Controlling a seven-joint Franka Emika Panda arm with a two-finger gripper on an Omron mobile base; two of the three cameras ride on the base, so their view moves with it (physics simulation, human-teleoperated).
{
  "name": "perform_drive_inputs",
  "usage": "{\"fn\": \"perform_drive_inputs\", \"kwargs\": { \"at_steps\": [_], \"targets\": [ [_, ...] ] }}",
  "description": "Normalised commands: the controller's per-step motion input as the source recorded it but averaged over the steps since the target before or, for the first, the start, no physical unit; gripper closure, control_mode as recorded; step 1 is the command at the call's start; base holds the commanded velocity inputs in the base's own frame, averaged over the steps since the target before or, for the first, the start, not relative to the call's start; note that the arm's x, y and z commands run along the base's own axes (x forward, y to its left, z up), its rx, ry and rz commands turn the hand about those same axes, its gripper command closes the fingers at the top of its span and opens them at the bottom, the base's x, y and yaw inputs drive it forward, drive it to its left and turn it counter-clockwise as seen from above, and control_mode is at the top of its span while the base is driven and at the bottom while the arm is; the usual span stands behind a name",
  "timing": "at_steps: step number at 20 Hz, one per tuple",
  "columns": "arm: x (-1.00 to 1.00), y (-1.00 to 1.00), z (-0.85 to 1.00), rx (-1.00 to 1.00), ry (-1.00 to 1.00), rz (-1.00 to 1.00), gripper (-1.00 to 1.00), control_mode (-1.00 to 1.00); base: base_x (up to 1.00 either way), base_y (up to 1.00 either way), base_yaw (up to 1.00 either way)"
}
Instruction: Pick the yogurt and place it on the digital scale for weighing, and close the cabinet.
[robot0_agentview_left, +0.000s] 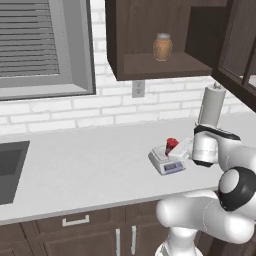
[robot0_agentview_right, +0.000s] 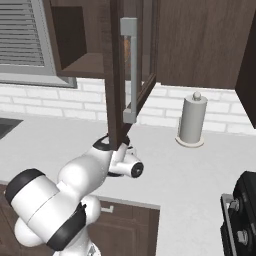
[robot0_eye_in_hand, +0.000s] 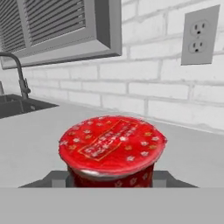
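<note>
Yogurt (robot0_agentview_left: 171, 145) stood on the digital scale (robot0_agentview_left: 167, 161) in my left base view, directly ahead of the claw (robot0_agentview_left: 183, 150), which reached in from the arm's side. Its fingers were hidden there, so from that picture I could not tell how they stood. Above, the cabinet (robot0_agentview_left: 150, 65) hung open, an amber jar (robot0_agentview_left: 162, 47) on its shelf well over the claw. A paper towel roll (robot0_agentview_left: 212, 104) stood on the desk (robot0_agentview_left: 90, 170) behind the wrist.

From the right base view, the cabinet's door (robot0_agentview_right: 117, 75) swung out over the desk, its metal handle (robot0_agentview_right: 131, 70) above the arm and blocking my sight of the claw.

Through the hand view, the yogurt's red top (robot0_eye_in_hand: 112, 142) sat right in front, very close, with the cup's side showing under it. I read the claw as clamped on the cup, the placing step nearly done. Next, I judged, it should let go, back off without tipping the cup, then rise to push the door shut.
</note>
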Motion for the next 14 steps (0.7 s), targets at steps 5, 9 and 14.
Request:
{"fn": "perform_drive_inputs", "kwargs": {
  "at_steps": [5, 9, 14],
  "targets": [
    [-0.03, 0.05, 0.00, 0.00, -0.02, 0.00, -1.00, -1.00, 0.00, 0.00, 0.00],
    [-0.12, 0.04, 0.01, 0.00, -0.03, 0.00, -1.00, -1.00, 0.00, 0.00, 0.00],
    [-0.10, -0.09, 0.00, 0.00, -0.01, -0.01, -1.00, -1.00, 0.00, 0.00, 0.00]
  ]
}}
